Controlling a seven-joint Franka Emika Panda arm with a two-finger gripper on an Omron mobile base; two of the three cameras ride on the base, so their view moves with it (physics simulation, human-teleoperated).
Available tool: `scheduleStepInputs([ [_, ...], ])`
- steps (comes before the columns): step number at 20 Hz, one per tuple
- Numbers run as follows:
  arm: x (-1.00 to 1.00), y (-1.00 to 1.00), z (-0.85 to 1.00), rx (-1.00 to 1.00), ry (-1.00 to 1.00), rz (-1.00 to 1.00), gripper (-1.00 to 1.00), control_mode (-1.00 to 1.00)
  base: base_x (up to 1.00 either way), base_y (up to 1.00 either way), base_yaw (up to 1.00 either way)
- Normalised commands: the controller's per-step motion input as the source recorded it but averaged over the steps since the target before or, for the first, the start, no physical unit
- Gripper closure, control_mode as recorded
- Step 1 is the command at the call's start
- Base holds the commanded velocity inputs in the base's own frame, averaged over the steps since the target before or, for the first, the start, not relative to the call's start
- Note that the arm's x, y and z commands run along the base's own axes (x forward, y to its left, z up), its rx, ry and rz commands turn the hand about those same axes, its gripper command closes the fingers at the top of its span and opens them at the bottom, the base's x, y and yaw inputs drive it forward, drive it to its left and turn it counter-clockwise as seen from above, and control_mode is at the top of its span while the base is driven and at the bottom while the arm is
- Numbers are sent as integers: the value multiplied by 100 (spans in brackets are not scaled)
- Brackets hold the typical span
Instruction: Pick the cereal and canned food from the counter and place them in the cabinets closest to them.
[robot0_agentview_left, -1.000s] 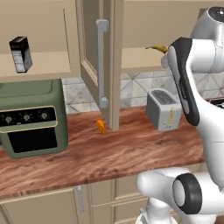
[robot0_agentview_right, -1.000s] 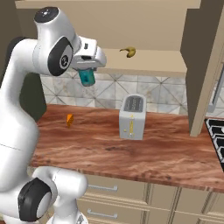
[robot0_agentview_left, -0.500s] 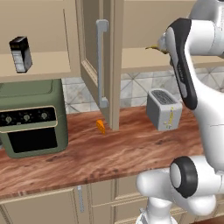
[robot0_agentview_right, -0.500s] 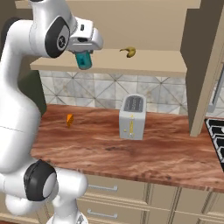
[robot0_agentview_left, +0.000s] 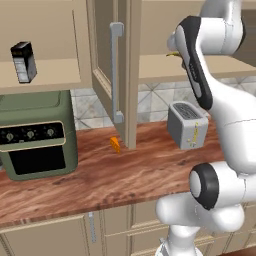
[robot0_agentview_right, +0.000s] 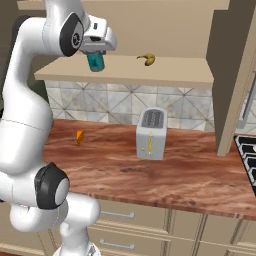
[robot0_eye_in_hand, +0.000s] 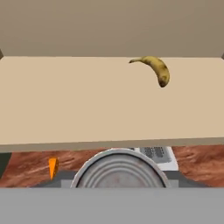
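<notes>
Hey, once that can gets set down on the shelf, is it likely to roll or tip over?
Probably stable if set upright: the can hangs vertically in the pincer, and the shelf looks flat. Laid sideways, its round body would likely roll. It looks rigid.

Your bystanders: four of the things off the job.
You see a green oven (robot0_agentview_left: 35, 135) at left, an orange wedge (robot0_agentview_left: 115, 145) lying near it, a toaster (robot0_agentview_right: 151, 134) standing upright, and a banana (robot0_eye_in_hand: 155, 69) lying above.

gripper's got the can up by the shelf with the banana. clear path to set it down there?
Probably yes. The gripper holds the canned food just in front of the open shelf; the banana lies well off to one side, leaving bare shelf straight ahead.
</notes>
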Motion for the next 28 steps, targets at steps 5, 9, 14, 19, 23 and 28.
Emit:
scheduleStepInputs([
  [5,48,8,-24,0,-4,0,100,-100,0,0,0],
  [9,61,9,-25,0,-4,0,100,-100,0,0,0],
  [14,76,6,-15,0,-6,0,100,-100,0,0,0],
  [19,84,0,-1,1,-5,0,100,-100,0,0,0],
  [23,66,0,0,1,-4,0,-100,-100,0,0,0],
  [28,35,0,4,1,-3,0,-100,-100,0,0,0],
])
